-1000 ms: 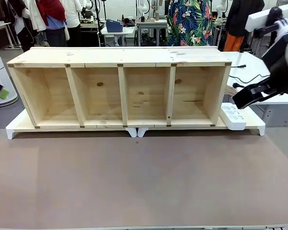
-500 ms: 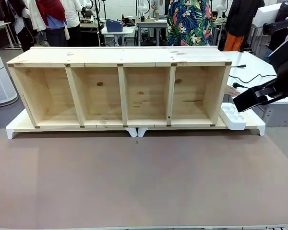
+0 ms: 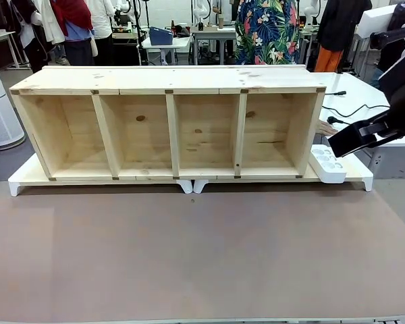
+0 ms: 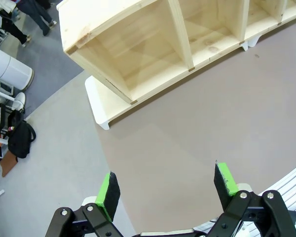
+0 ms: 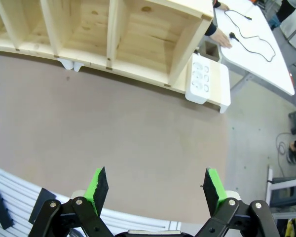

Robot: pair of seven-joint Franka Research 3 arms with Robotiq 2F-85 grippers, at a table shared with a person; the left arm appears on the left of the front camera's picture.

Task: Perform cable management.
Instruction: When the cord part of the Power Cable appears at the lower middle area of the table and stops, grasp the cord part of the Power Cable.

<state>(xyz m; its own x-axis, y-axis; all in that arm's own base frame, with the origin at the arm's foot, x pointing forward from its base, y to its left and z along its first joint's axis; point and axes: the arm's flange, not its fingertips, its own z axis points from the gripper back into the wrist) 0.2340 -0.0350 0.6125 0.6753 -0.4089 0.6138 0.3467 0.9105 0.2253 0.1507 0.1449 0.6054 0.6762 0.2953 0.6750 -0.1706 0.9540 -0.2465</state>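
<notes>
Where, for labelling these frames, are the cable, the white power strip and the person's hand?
cable [image 3: 333, 120], front view, on its small plug end.
white power strip [image 3: 326, 164], front view, on its socket face.
person's hand [image 3: 326, 128], front view, on the fingers.

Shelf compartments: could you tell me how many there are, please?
4, in one row in the shelf: far left, centre-left, centre-right, far right. None seems hidden.

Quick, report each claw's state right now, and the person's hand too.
Left claw: open, empty.
Right claw: open, empty.
Person's hand: resting on the white table; whether it holds anything cannot be told.
</notes>
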